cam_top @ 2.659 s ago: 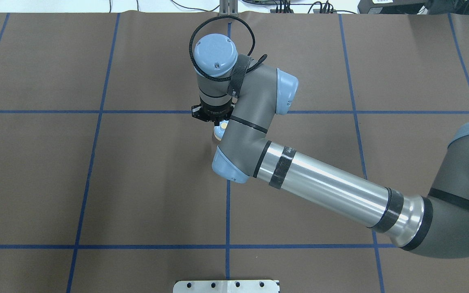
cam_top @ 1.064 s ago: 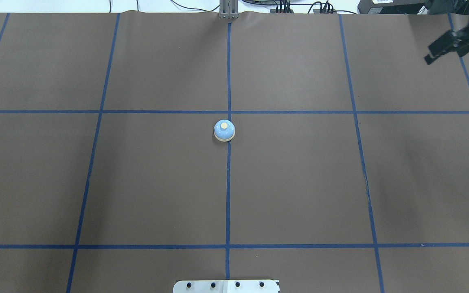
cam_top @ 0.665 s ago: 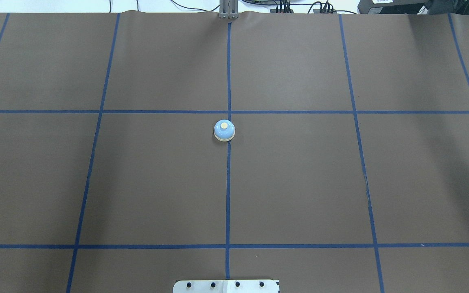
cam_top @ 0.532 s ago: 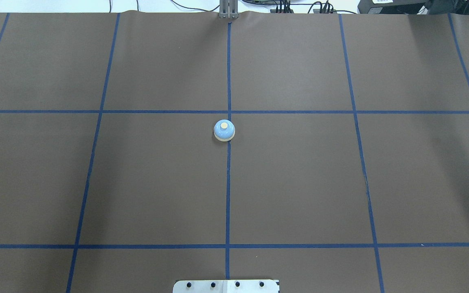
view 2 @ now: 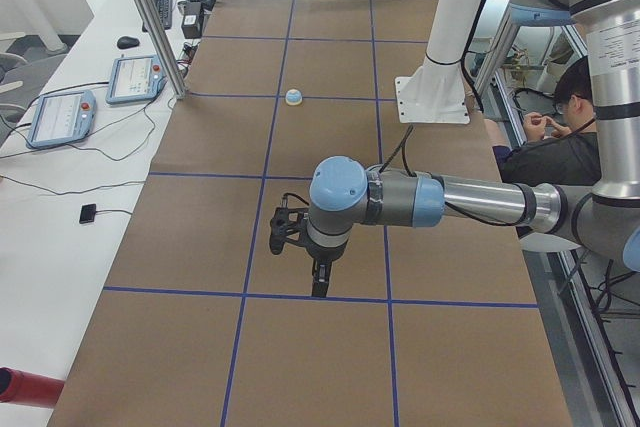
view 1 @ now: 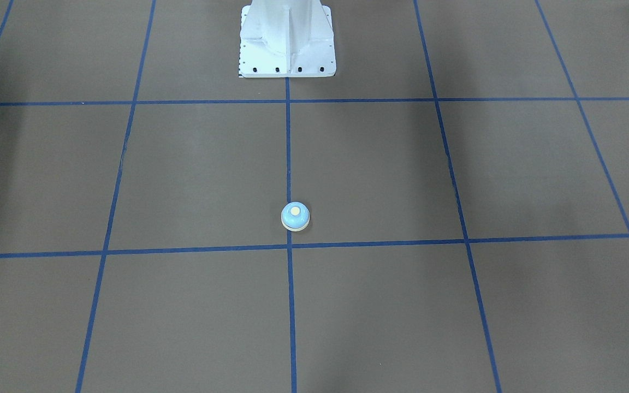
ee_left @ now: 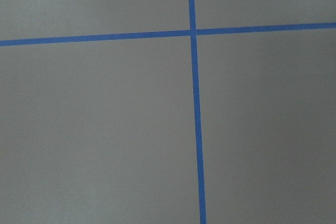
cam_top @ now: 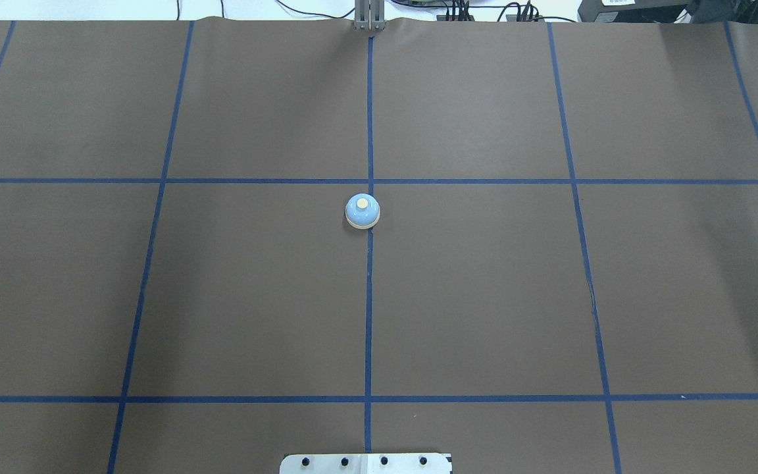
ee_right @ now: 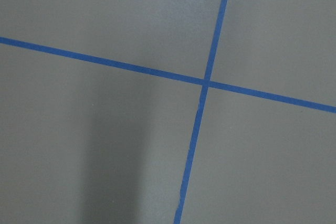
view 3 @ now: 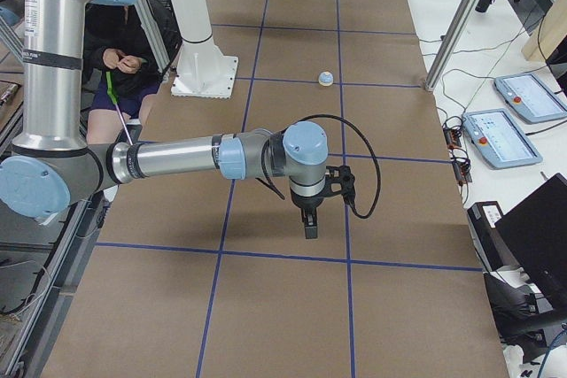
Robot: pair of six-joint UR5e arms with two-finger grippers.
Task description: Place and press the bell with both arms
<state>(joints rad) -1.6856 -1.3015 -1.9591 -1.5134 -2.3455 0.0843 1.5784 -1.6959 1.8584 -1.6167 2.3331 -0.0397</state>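
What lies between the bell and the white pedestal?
Nothing but bare brown mat and blue tape lines between the bell and the pedestal, in the front-facing view.

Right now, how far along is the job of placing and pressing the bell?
Done, it seems: the bell stands upright on the centre tape line, free of any grip. In hand: nothing; the left gripper and the right gripper hang over the table, far from it. Left: likely nothing; no view settles that.

The left arm [view 2: 470, 200], silver and grey tubing with light-blue joint caps, stretches out level, and its black two-finger left gripper [view 2: 320, 287] points straight down. The matching right arm [view 3: 177, 158] does likewise, with the right gripper [view 3: 309, 229] pointing downward. How the jaws stand cannot be told.
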